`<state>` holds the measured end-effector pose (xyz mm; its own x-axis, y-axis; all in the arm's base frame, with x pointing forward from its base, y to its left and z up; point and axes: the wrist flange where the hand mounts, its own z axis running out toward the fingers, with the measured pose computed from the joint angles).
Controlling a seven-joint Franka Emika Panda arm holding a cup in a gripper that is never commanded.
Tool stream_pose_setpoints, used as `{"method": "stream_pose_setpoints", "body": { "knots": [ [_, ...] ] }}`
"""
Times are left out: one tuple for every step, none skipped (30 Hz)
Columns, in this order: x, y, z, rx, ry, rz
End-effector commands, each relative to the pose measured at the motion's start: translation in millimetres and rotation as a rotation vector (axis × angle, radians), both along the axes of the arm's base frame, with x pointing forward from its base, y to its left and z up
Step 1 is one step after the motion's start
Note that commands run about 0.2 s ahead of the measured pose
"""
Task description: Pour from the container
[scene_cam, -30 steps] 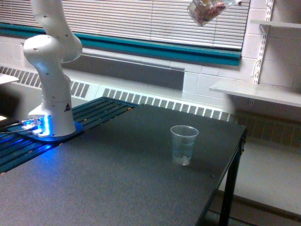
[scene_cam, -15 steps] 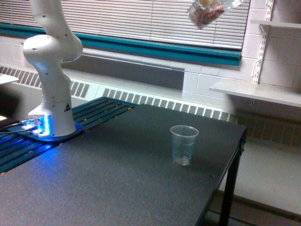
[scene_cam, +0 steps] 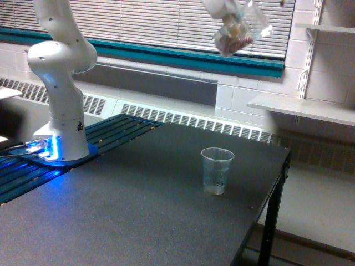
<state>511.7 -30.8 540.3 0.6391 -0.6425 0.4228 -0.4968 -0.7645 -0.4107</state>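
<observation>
My pincer [scene_cam: 224, 11] sits at the top edge of the frame, right of centre, only partly in view as a white body cut off by the border; its jaws are not clearly visible, so I cannot tell how far apart they stand, though the container [scene_cam: 238, 30] hangs directly from it and is evidently held there. The container is a clear, colourless plastic vessel, tilted steeply, with its lower end toward the exterior view's left and its upper end toward the exterior view's right. Inside it, gathered at the lower end, is a clump of small brownish and pale contents [scene_cam: 232, 40]; individual pieces are too blurred to identify. The container is high in the upper part of the frame, in front of the window blinds [scene_cam: 150, 22], well above the worktop [scene_cam: 138, 216] and touching nothing else. On the worktop, right of centre in the lower half of the frame, a taller clear plastic drinking cup [scene_cam: 217, 170] stands upright, near the worktop's far right edge. The cup looks empty or nearly so; I cannot confirm more. The held container is above the cup and slightly toward the exterior view's right of it, well apart in height. My white arm base [scene_cam: 61, 100] stands at the left of the frame, with a blue light [scene_cam: 47, 147] at its foot.
</observation>
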Motion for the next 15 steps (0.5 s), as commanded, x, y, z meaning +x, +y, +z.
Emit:
{"method": "stream_pose_setpoints", "body": {
  "knots": [
    [-11.2,20.7,-20.7,-0.021,0.02,0.105],
    [-12.9,22.4,-24.7,-0.02,0.025,0.111],
    [-14.6,24.5,-29.0,-0.015,0.029,0.115],
    [-16.1,26.0,-32.5,-0.012,0.035,0.12],
    [-17.8,27.5,-36.7,-0.009,0.043,0.126],
    [-19.4,28.9,-40.3,-0.005,0.05,0.131],
    [-21.1,30.4,-43.9,0.001,0.057,0.136],
    [-22.4,31.5,-46.8,0.004,0.061,0.14],
    [-23.8,32.8,-50.5,0.007,0.066,0.143],
    [-25.1,34.3,-54.0,0.01,0.071,0.146],
    [-26.4,35.9,-57.4,0.015,0.074,0.15],
    [-27.8,37.3,-61.3,0.016,0.078,0.154],
    [-29.5,38.8,-65.8,0.018,0.087,0.159],
    [-31.2,40.5,-69.4,0.024,0.094,0.165],
    [-33.1,42.1,-73.3,0.031,0.102,0.172]
  ]
}}
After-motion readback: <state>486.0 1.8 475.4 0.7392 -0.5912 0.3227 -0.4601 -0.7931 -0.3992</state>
